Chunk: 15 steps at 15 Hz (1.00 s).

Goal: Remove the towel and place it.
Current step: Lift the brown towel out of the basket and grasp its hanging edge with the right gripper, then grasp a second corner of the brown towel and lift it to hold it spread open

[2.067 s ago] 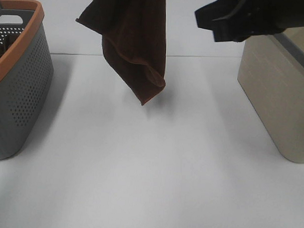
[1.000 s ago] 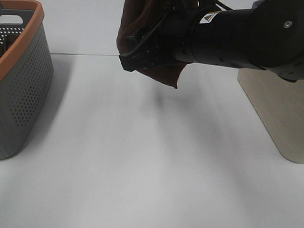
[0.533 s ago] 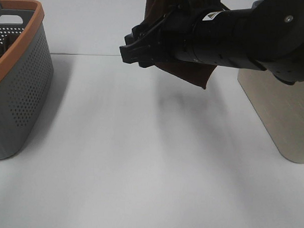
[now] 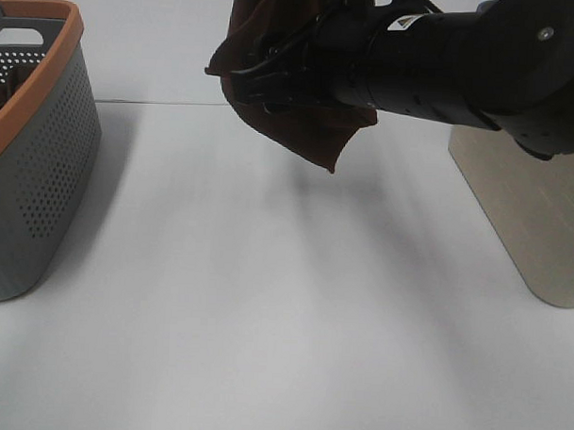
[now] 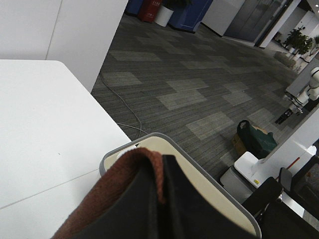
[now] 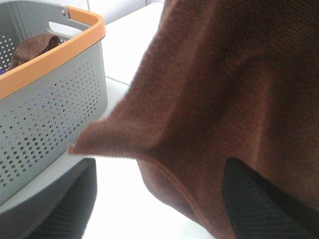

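The dark brown towel point(image 4: 304, 131) hangs above the table's far middle, its top running out of the exterior high view. In the left wrist view my left gripper point(image 5: 159, 191) is shut on the towel point(image 5: 124, 174), a fold of which wraps over a black finger. My right gripper point(image 4: 246, 81) reaches in from the right across the cloth. The right wrist view shows the right gripper point(image 6: 164, 199) open, with the towel point(image 6: 224, 89) hanging between its two black pads point(image 6: 259, 194).
A grey perforated basket with an orange rim point(image 4: 34, 159) stands at the left edge, with a brown cloth point(image 6: 31, 49) inside it. A beige basket point(image 4: 537, 224) stands at the right, partly behind the right arm. White table lies below the towel.
The right arm came in from the right and now lies across the hanging towel. The towel's lower corner swung right, then back left.
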Tool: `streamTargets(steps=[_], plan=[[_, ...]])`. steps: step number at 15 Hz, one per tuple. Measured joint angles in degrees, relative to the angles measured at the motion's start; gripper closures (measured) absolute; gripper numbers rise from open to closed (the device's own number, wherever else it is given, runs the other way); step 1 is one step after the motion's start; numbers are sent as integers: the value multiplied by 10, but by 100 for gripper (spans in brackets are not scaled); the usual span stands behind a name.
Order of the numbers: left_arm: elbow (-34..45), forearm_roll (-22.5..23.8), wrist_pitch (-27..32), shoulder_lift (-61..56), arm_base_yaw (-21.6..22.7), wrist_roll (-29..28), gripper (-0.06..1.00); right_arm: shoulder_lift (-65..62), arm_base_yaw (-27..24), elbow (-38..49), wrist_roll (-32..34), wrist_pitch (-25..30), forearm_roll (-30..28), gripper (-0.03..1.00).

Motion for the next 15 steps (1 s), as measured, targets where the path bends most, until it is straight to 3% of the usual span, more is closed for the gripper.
streamTargets(steps=[6,9,15], plan=[[0,0,0,0,0,0,94,25,0,-19,27,-9,-1,24],[0,0,0,0,0,0,94,39,0,-25,42,-50,29,22],[0,10,0,0,-11,0,94,96,0,-85,42,-2,38,22]])
